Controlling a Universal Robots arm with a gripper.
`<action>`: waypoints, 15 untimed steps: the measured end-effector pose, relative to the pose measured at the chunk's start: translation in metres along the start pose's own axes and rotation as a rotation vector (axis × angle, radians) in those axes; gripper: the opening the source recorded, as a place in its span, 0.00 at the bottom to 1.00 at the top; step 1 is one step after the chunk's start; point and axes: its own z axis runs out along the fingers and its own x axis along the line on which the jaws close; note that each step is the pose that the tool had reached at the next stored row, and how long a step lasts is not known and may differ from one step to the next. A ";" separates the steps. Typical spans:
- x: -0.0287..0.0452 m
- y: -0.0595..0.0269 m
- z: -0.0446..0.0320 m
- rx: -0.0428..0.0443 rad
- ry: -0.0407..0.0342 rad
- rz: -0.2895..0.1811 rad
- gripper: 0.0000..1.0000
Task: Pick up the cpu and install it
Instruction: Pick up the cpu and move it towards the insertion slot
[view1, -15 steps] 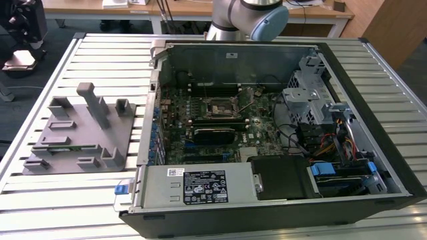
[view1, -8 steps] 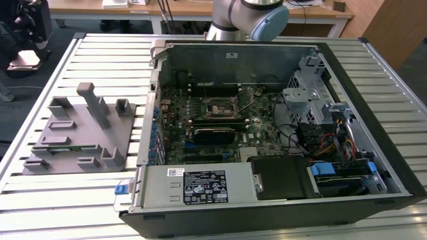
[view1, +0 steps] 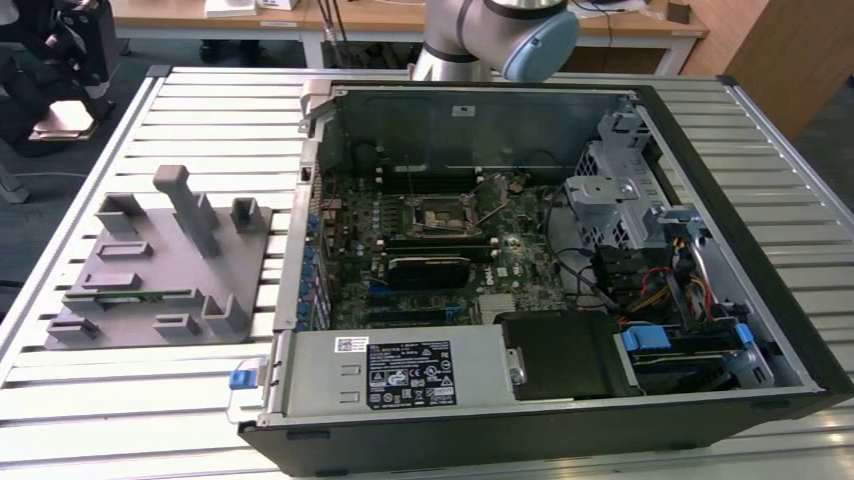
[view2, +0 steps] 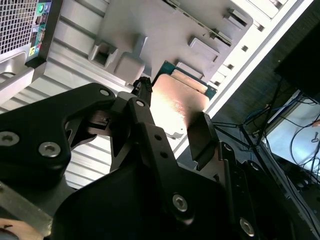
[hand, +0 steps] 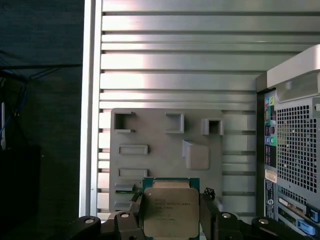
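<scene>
1. Cpu (hand: 169, 212): pinched on two opposite edges by the gripper (hand: 171, 209), held above the fixture (view1: 147, 260), which lies at 9 o'clock from the case (view1: 481, 120).
2. Probably light, stiff, slick-topped and fragile underneath, so the edges suit holding.

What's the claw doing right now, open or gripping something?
The claw is shut on the cpu, gripping it by two opposite edges.
</scene>
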 end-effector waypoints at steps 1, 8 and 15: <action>-0.0009 0.0000 -0.0001 0.0001 0.0001 0.000 0.53; -0.0100 0.0000 -0.0002 0.0000 0.0000 0.000 0.53; -0.0212 0.0001 -0.0006 0.0001 0.0001 0.000 0.53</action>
